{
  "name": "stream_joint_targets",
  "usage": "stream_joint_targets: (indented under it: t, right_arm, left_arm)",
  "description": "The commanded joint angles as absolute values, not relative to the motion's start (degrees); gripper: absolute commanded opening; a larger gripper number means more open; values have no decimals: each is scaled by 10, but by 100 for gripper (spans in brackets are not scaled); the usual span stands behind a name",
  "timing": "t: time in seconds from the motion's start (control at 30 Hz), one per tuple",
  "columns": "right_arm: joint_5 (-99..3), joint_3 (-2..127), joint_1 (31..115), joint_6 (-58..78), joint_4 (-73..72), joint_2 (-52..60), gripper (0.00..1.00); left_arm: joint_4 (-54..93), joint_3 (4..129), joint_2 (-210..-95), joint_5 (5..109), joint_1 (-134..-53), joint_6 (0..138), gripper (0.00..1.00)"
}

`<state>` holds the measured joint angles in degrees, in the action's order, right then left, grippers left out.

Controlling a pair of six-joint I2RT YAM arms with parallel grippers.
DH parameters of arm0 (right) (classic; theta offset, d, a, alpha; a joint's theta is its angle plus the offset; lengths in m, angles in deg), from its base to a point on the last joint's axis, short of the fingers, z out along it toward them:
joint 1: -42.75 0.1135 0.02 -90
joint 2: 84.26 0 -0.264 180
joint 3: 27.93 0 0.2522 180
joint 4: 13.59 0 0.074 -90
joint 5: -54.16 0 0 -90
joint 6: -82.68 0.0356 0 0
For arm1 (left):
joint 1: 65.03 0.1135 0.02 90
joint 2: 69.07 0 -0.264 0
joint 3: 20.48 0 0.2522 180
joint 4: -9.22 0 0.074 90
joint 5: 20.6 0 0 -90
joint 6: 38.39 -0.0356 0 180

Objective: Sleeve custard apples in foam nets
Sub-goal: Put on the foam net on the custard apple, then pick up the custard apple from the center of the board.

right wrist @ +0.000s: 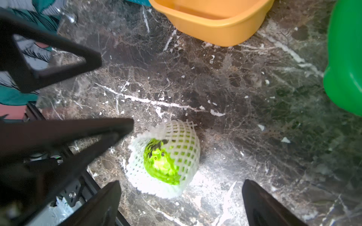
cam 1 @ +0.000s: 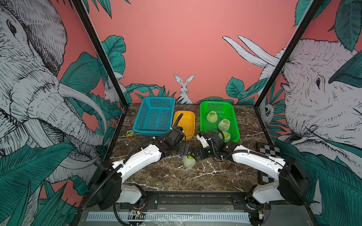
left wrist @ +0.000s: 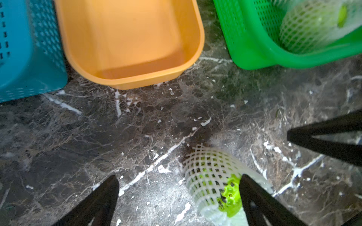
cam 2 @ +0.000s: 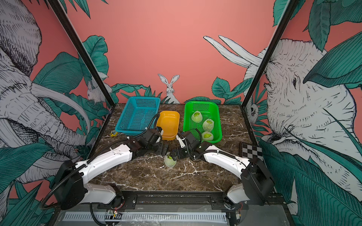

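custard apple [right wrist: 160, 164] in foam net [right wrist: 185, 144], marble table [right wrist: 254, 117]

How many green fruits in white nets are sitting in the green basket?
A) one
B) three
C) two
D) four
B: three netted custard apples sit in the green basket; the fourth custard apple lies outside it on the table.
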<state>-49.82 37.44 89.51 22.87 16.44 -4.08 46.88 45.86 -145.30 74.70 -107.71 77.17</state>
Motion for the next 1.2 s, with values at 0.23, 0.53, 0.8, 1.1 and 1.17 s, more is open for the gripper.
stream_joint_targets:
  t: [0.23, 0.53, 0.8, 1.1, 1.17]
  right_arm:
    - [-459, 349, 962, 244, 107, -25, 99]
    - [-440, 380, 968, 255, 86, 63, 99]
    - [-446, 398, 968, 256, 65, 113, 97]
    - [-445, 405, 968, 262, 69, 148, 85]
    - [-446, 403, 968, 267, 64, 145, 80]
  left_arm:
    - [379, 413, -1418, 717, -986, 795, 99]
    - [337, 383, -1423, 688, -967, 806, 99]
    - [322, 367, -1416, 681, -961, 807, 99]
    - [325, 365, -1410, 672, -949, 801, 99]
    - [324, 363, -1410, 671, -948, 802, 99]
